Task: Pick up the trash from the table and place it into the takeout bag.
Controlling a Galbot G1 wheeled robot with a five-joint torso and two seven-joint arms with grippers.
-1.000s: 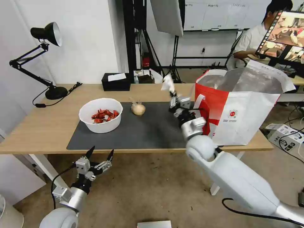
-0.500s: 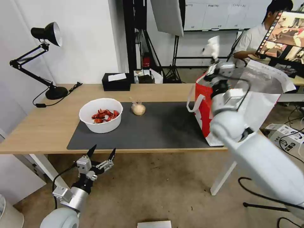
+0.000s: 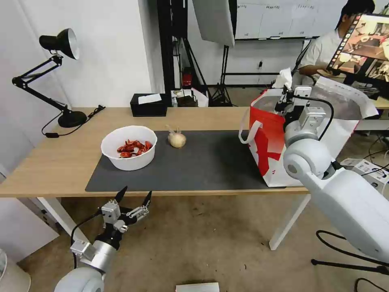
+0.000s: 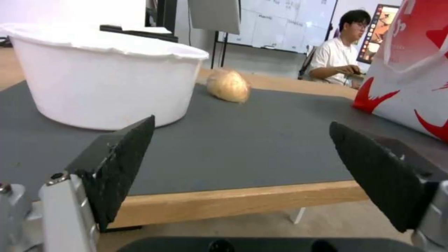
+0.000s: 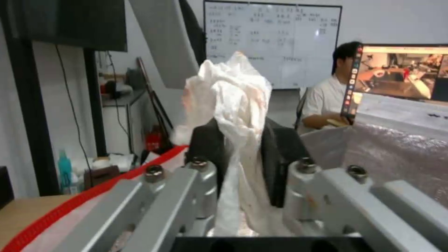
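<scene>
Black desk lamp [image 3: 60, 48] and black tissue box [image 3: 148, 104] at the far edge.

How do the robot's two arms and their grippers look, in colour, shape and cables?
Both arms are smooth white-grey shells with round ball-like joints. The left gripper has a silver metal frame and two black, pointed, wedge-shaped fingers; a thin black cable loops beside its wrist. The right gripper has a silver linkage with round bolts and black pads, and a black cable arcs over its wrist.

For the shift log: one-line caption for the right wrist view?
Right hand opening on crumpled white tissue, raised over the takeout bag.
</scene>
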